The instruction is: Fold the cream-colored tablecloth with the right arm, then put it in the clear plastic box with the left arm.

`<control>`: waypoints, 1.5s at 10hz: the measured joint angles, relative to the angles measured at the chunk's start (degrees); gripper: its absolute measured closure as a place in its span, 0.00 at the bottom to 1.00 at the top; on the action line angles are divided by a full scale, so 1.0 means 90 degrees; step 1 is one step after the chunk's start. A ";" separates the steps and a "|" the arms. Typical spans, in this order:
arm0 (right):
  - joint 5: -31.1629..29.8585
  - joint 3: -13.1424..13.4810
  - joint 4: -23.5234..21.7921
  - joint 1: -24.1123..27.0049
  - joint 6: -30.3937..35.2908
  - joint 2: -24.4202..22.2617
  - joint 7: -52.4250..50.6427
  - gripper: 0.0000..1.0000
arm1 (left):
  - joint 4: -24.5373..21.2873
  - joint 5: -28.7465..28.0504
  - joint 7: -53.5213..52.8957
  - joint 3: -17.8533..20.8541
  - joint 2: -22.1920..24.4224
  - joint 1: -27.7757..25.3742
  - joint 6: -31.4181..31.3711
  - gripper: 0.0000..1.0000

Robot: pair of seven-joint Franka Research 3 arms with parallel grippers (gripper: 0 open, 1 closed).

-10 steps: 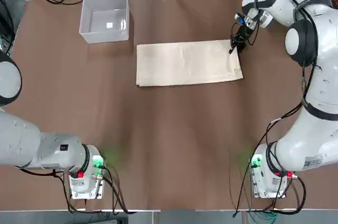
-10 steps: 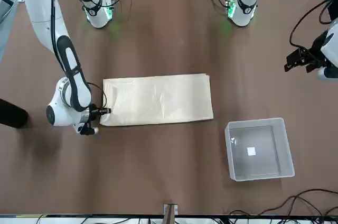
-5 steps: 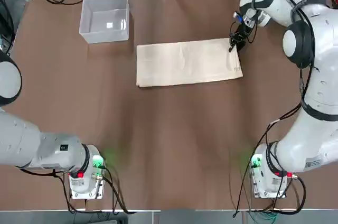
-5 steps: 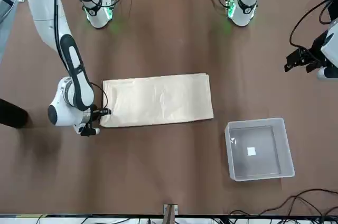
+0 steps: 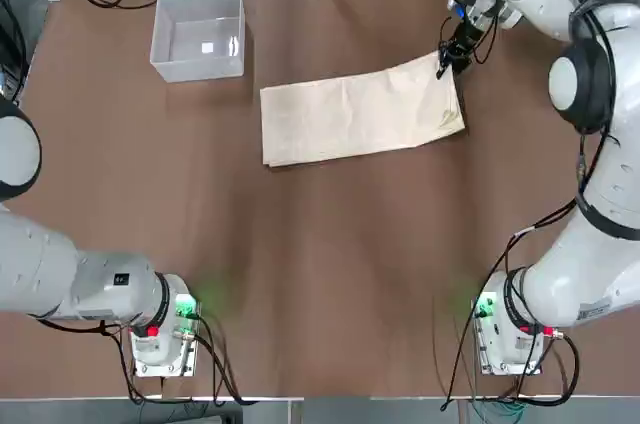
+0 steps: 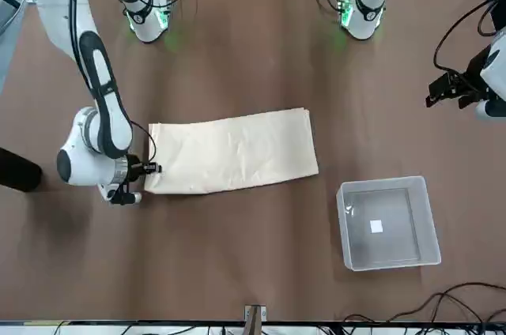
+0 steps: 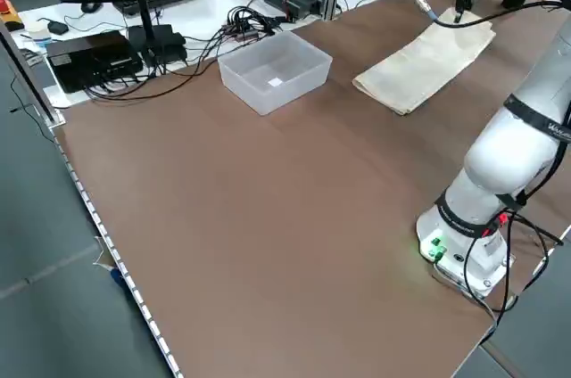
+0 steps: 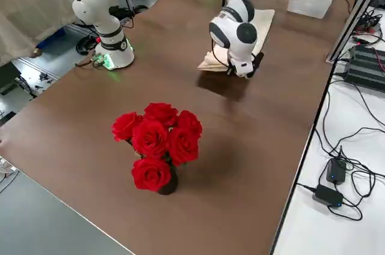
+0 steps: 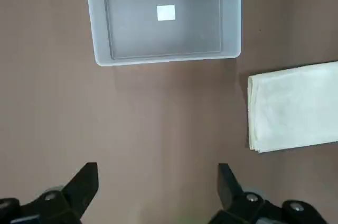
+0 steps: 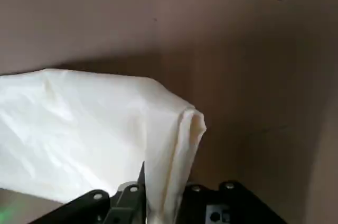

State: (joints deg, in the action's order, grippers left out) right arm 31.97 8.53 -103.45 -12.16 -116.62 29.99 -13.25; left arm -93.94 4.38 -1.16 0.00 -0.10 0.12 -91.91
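The right gripper [image 5: 441, 65] pinches the far right corner of the folded cream tablecloth [image 5: 360, 116], lifted off the brown table [image 5: 330, 244], with the clear plastic box [image 5: 198, 34] well apart and open tabletop between.

red roses [image 8: 157, 139] in dark vase | brown table [image 5: 330, 254] | cables and power adapters [image 8: 334, 183] at table edge

Bright, even overhead light, soft shadows, sharp views; green base glow.
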 joint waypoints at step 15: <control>-0.0254 -0.0004 -0.0322 -0.0785 0.0876 -0.1518 0.2661 0.92 | -0.0035 0.0000 0.0000 -0.0071 -0.0004 0.0004 -0.0011 0.00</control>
State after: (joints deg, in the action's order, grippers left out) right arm 29.68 8.49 -106.35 -19.22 -108.74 16.32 10.70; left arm -94.25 4.38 -1.16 -0.64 -0.14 0.16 -92.01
